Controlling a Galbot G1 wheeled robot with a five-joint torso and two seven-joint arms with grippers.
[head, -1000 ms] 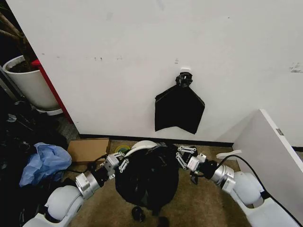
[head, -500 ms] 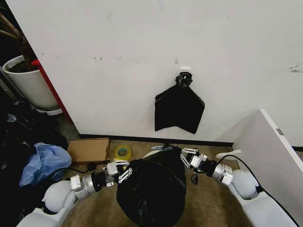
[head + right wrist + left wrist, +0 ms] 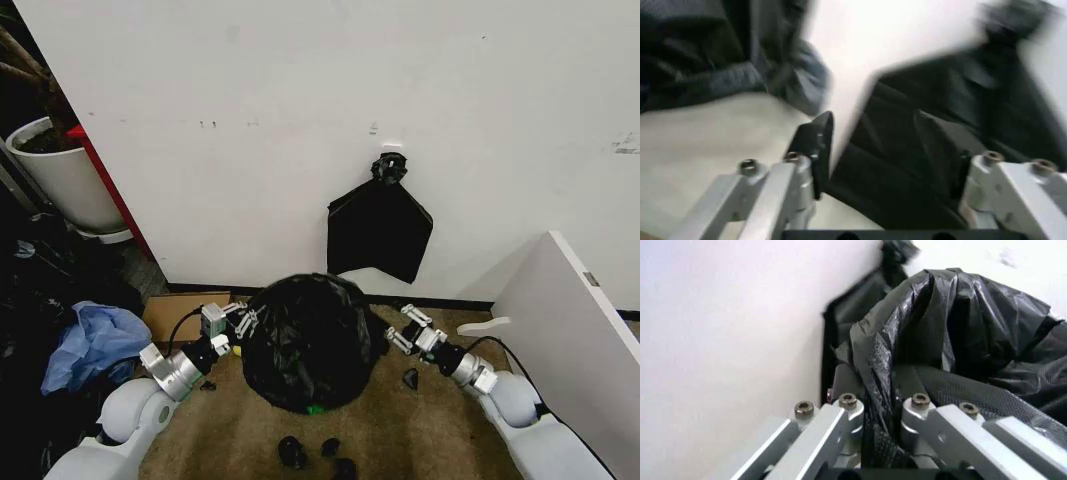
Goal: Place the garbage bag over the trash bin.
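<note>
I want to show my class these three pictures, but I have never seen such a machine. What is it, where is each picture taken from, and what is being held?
This is a wheeled robot with two arms. The wide picture comes from a camera on its head, looking down at the floor by a white wall. The other two come from cameras on its wrists, so you see metal fingers up close.

In the middle stands the garbage bag, glossy black, lining the trash bin, its edge folded over the rim. The left end effector pinches a fold of the bag; the left wrist view shows plastic clamped between its fingers. The right end effector is open beside the bag, holding nothing.

A flat black bundle hangs on the wall.
</note>
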